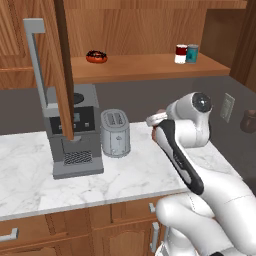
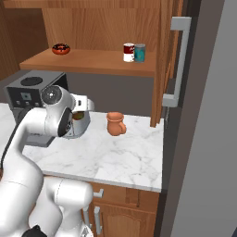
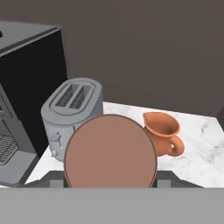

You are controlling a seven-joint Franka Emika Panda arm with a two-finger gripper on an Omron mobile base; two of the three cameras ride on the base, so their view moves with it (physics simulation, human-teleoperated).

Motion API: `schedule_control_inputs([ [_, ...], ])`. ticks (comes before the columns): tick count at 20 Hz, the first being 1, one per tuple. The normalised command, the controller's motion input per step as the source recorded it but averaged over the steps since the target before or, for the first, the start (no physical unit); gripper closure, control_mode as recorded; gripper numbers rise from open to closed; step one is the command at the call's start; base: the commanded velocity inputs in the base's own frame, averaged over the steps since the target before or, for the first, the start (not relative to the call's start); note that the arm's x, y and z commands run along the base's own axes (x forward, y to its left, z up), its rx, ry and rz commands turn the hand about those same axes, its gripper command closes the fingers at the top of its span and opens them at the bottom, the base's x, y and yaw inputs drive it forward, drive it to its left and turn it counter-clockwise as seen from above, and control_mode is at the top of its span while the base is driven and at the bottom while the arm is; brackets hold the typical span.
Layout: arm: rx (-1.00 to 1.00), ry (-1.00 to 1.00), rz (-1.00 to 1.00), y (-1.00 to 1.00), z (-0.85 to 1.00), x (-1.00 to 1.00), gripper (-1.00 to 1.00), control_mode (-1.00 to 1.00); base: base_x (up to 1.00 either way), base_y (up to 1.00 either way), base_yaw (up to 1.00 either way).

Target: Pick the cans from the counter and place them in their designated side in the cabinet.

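reddish-brown can with orange label (image 3: 110,151) — sitting clamped in the tool (image 2: 78,116), raised above the white marble tabletop (image 2: 115,157) | orange-brown cabinet shelf board (image 2: 92,62) lying higher and farther; white can with dark red bands (image 2: 128,52) standing at its right end

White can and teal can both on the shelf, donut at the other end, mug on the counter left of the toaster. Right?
Not quite: the mug stands right of the toaster, as the hand view shows. The rest holds: white can and teal can on the shelf, donut at the other end, mug on the counter.
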Motion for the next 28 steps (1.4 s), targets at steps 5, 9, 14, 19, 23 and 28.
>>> schedule_control_inputs([
  [5, 0.00, -0.04, 0.00, -0.07, 0.18, -0.31, 1.00, -1.00, 0.00, 0.00, 0.00],
  [9, 0.00, -0.03, 0.00, -0.06, 0.16, -0.33, 1.00, -1.00, 0.00, 0.00, 0.00],
  [14, 0.00, -0.02, 0.00, -0.11, 0.21, -0.28, 1.00, -1.00, 0.00, 0.00, 0.00],
  [19, 0.00, 0.00, 0.00, -0.14, 0.31, -0.16, 1.00, -1.00, 0.00, 0.00, 0.00],
  [23, 0.00, 0.00, 0.00, -0.12, 0.33, -0.13, 1.00, -1.00, 0.00, 0.00, 0.00],
  [28, 0.00, 0.00, 0.00, -0.11, 0.34, -0.09, 1.00, -1.00, 0.00, 0.00, 0.00],
])
